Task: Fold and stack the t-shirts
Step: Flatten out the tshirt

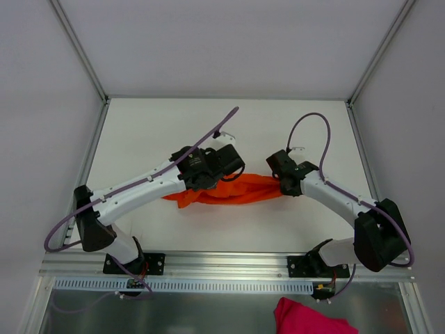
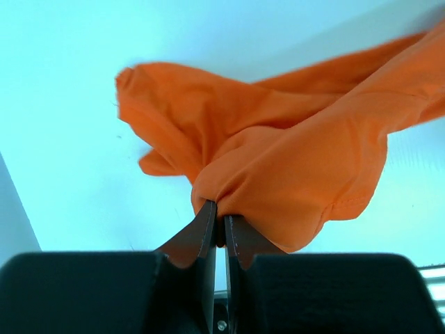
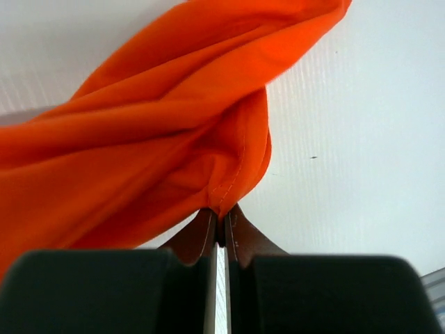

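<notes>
**Orange t-shirt (image 1: 240, 189) stretched between two arms at mid-desk**

Bunched into a twisted rope, the shirt runs left to right across the white desk (image 1: 229, 132), its right end slightly farther from the bases. The left gripper (image 2: 220, 212) is pinched tight on a gathered wad, and the right gripper (image 3: 221, 217) holds a gathered bunch with a stitched seam. That thin hold looks likely to slip if the arms pull apart, and the twist could leave the cloth crumpled rather than flat.
</notes>
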`<control>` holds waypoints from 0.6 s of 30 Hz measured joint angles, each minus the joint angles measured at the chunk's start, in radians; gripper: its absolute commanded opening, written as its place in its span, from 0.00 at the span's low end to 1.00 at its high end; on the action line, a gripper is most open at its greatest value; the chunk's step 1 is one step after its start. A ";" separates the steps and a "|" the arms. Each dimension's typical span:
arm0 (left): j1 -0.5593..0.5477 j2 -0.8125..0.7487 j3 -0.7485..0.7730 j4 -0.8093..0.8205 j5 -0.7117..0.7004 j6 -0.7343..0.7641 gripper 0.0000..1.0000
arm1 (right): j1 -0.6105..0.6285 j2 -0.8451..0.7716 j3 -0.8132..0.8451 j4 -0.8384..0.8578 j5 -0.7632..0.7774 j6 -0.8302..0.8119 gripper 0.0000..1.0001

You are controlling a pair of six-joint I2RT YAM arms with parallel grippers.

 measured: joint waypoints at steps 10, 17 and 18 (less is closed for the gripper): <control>0.063 -0.071 0.055 -0.042 -0.065 0.047 0.00 | 0.000 -0.008 0.002 -0.060 0.018 -0.008 0.01; 0.064 -0.071 0.055 -0.042 -0.066 0.066 0.00 | 0.000 -0.063 0.005 -0.069 0.000 -0.039 0.44; 0.064 -0.071 0.054 -0.041 -0.066 0.068 0.00 | 0.000 -0.063 0.007 -0.072 -0.006 -0.041 0.63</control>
